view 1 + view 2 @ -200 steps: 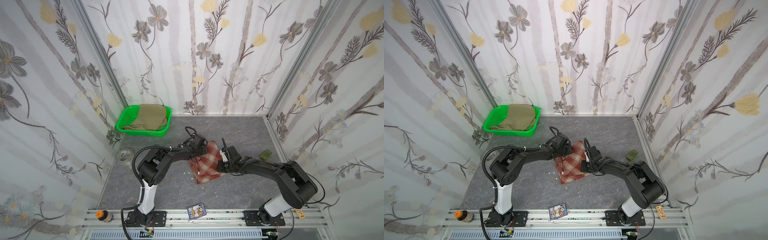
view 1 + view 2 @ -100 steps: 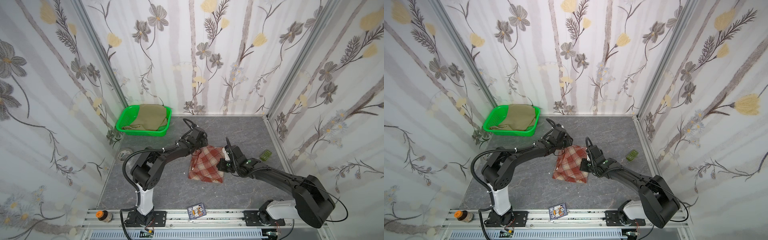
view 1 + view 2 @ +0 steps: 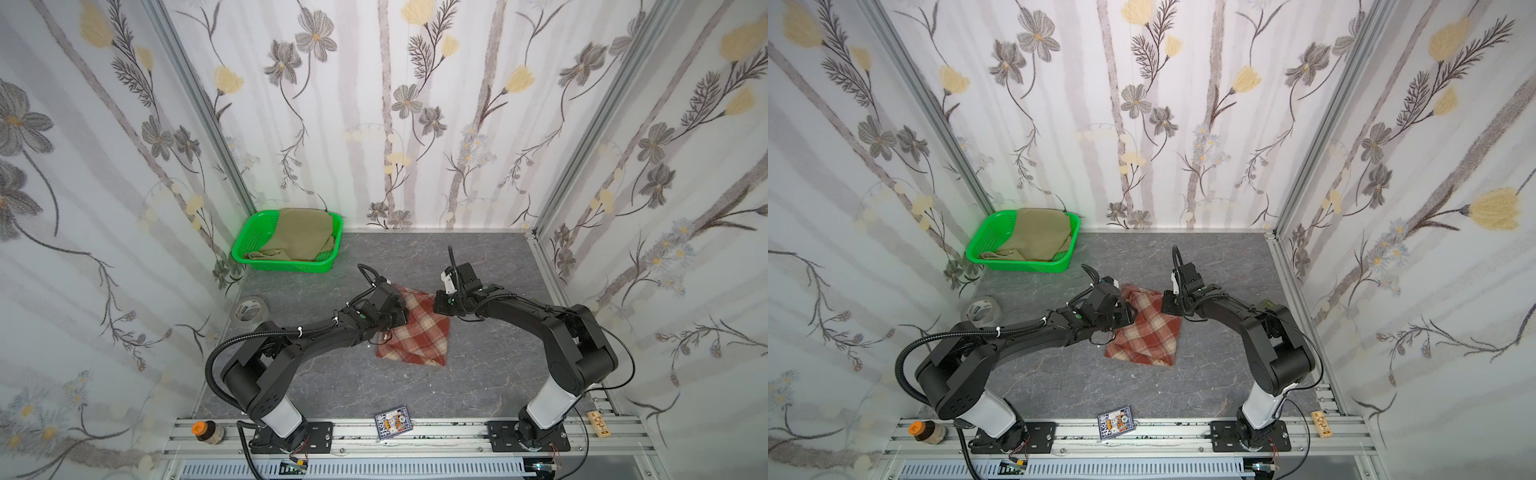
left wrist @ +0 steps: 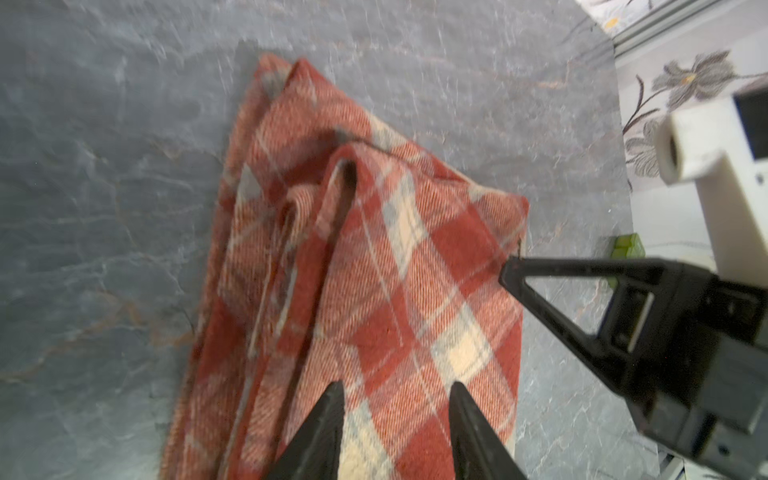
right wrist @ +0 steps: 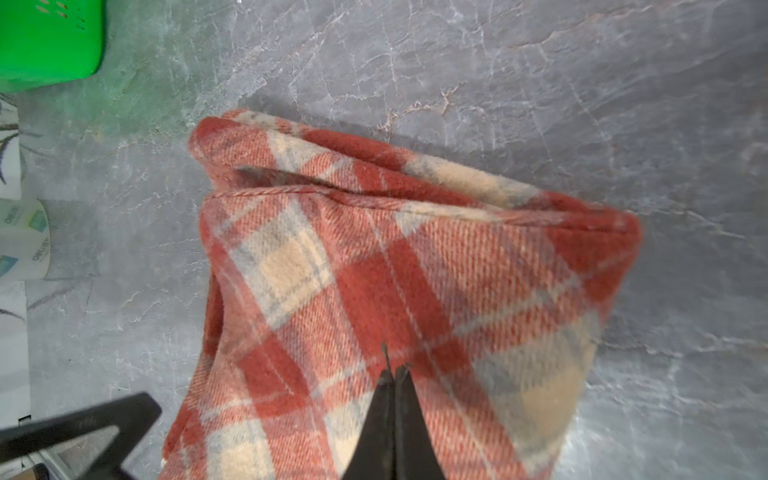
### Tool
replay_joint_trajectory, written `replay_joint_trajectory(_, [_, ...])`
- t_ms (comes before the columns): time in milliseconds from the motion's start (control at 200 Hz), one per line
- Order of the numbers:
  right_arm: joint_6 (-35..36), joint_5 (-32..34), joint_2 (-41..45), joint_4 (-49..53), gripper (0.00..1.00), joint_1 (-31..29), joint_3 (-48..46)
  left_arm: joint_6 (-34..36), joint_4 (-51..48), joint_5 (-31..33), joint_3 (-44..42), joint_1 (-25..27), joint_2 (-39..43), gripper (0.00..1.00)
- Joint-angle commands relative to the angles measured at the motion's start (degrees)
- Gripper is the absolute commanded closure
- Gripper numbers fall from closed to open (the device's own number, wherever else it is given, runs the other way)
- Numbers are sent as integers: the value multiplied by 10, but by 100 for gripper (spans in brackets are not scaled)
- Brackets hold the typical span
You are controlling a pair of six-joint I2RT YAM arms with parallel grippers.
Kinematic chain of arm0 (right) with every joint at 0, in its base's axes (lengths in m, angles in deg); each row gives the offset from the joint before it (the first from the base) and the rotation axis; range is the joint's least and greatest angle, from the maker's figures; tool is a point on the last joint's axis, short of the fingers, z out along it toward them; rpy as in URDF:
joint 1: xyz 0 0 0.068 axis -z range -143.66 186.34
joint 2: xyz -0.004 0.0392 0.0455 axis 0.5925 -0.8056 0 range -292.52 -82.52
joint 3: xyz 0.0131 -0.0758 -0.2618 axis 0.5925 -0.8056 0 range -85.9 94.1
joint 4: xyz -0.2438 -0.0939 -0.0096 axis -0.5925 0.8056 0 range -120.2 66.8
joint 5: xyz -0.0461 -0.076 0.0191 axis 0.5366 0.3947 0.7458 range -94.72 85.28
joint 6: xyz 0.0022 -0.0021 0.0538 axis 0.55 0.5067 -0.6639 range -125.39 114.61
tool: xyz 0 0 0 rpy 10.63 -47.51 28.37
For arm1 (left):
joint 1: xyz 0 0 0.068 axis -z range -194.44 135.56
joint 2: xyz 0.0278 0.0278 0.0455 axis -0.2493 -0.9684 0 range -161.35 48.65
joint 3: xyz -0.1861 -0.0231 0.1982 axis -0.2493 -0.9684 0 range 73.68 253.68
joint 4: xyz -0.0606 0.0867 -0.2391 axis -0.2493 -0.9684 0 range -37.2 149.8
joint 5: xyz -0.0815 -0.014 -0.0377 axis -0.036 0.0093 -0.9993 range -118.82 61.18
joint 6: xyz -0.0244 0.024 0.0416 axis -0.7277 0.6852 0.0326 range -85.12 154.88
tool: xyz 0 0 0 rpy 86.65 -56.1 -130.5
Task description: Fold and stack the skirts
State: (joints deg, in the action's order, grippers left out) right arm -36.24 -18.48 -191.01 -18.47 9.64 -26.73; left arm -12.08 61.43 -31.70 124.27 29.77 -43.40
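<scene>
Plaid skirt [image 3: 419, 336] lies folded on grey worktop [image 3: 324, 386], well apart from green basket [image 3: 286, 266], out toward worktop's middle. Khaki skirt [image 3: 301, 235] sits folded inside the basket. L gripper [image 4: 397, 388]: jaws apart, hovering over plaid cloth on its basket-ward side, cloth lying flat btwn the tips. R gripper [image 5: 392, 372]: jaws closed tight, tips at skirt's edge farthest from basket; can't tell if cloth's caught. Skirt's top layer is rucked into ridges nr L gripper. Tape roll [image 3: 249, 311] lies on worktop near basket.
</scene>
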Motion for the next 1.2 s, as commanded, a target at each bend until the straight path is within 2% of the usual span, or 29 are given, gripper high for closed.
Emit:
replay_joint_trajectory(0, [13, -14, -22, -27, 100, 5, 8, -13, 7, -16, -15, 4, -5, 57])
replay_joint_trajectory(330, [-15, 8, -28, -68, 100, 31, -48, 1, 3, -69, -30, 3, -34, 57])
replay_joint_trajectory(699, [-52, 8, 20, -93, 100, 39, -134, 35, -18, -51, 3, -39, -74, 57])
replay_joint_trajectory(904, [-111, 4, 95, -116, 100, 26, -229, 72, -29, -27, 56, -68, -104, 57])
replay_joint_trajectory(1024, [-171, 11, 166, -152, 100, -18, -280, 94, -29, 0, 86, -76, -130, 59])
replay_joint_trajectory(1109, [-187, 28, 217, -136, 100, -49, -275, 97, -29, 15, 102, -84, -130, 59])
replay_joint_trajectory(1194, [-173, 41, 247, -108, 100, -48, -255, 106, -29, 25, 111, -87, -110, 59])
